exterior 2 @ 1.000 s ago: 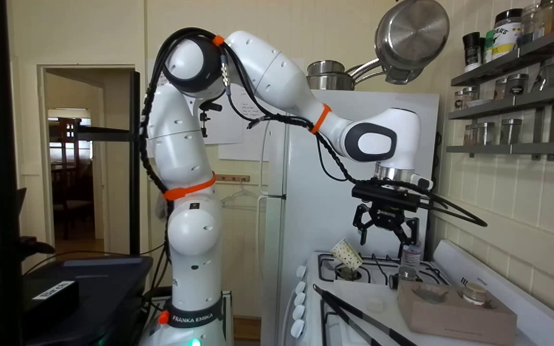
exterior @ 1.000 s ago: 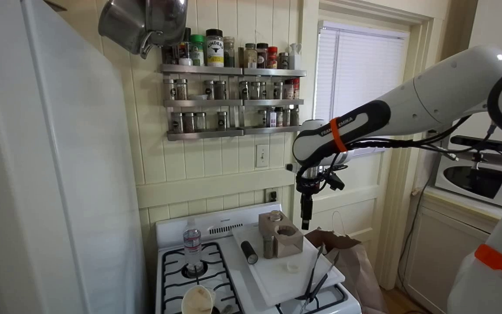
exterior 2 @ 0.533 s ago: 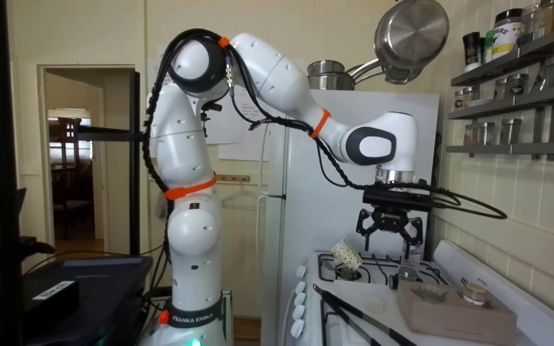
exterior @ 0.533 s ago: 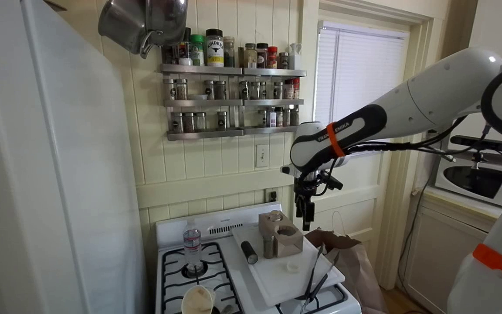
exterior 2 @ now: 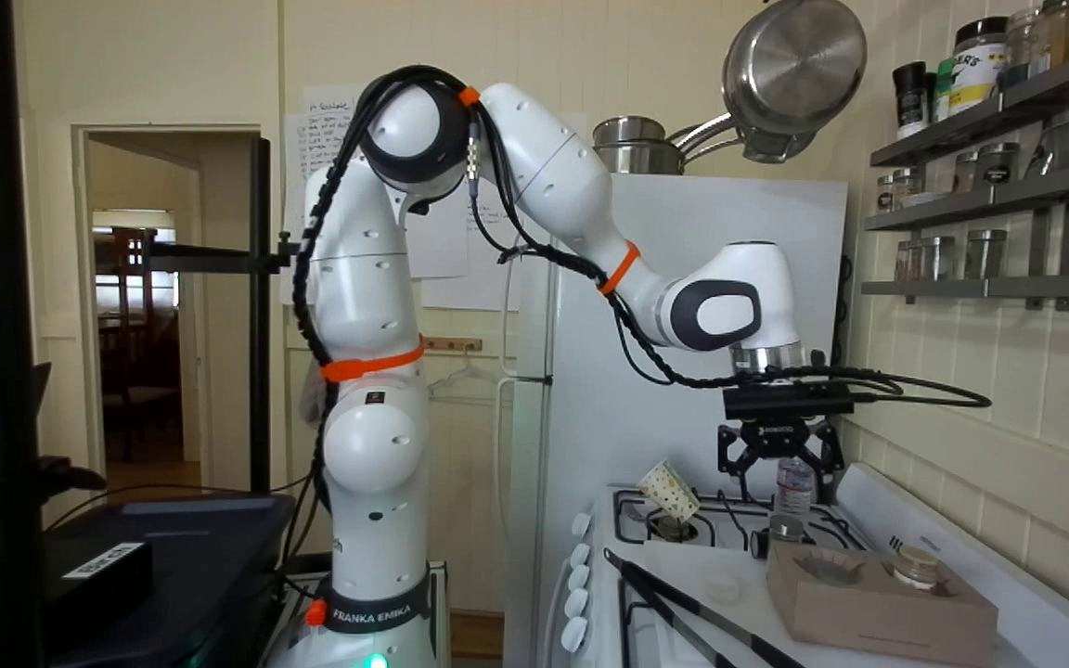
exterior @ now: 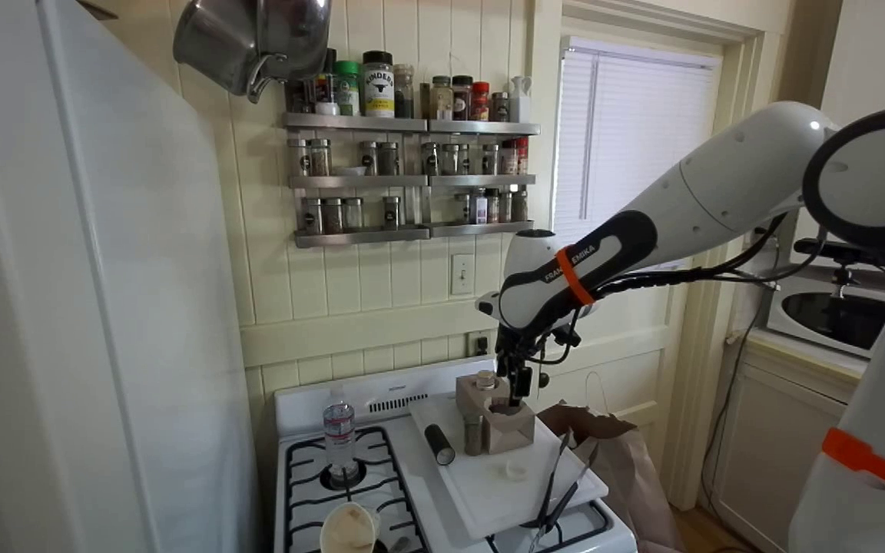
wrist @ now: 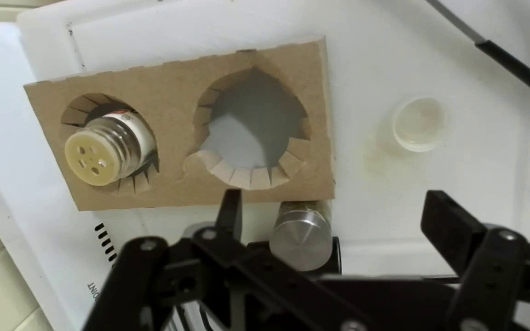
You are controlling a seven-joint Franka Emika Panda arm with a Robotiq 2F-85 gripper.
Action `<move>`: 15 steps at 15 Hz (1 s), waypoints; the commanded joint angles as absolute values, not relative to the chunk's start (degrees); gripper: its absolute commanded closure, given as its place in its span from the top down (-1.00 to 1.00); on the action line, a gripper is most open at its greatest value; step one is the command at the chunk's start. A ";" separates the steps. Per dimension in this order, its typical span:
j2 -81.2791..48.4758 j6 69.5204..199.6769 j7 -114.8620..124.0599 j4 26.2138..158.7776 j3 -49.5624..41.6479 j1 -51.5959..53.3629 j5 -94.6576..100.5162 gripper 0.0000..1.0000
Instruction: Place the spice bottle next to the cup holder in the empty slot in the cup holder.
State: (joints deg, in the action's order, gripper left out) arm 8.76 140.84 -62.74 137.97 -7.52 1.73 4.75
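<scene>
Needs bringing down and aside, toward the fridge (exterior: 158, 307), to set the end effector (wrist: 333, 205) over the spice bottle (exterior: 473, 436): standing upright on the worktop (exterior: 481, 499), with long axis vertical, close along the long side of the cup holder (wrist: 173, 133), impossible to tell whether touching. Pointing downward, with fingers (wrist: 449, 225) spread wide and grasping nothing; in an exterior view, apparently hanging nearer to the empty slot (exterior: 501, 410) than to the bottle. In the wrist view, with the steel cap (wrist: 301, 236) showing between those fingers but off centre. Set to close along that long side, so likely able to pass either side of the cap without striking the holder. Probably best to shift across, centre on the cap, then sink along the bottle's own axis.
</scene>
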 commanded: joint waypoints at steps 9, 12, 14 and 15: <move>-2.89 139.00 -65.45 129.05 -3.63 1.07 -0.92 1.00; -6.23 138.27 -64.12 126.56 -2.73 0.30 -1.16 1.00; -8.26 137.70 -63.73 125.09 -2.15 -0.21 -1.26 1.00; -8.93 137.28 -63.25 124.61 -1.82 -0.40 -0.83 1.00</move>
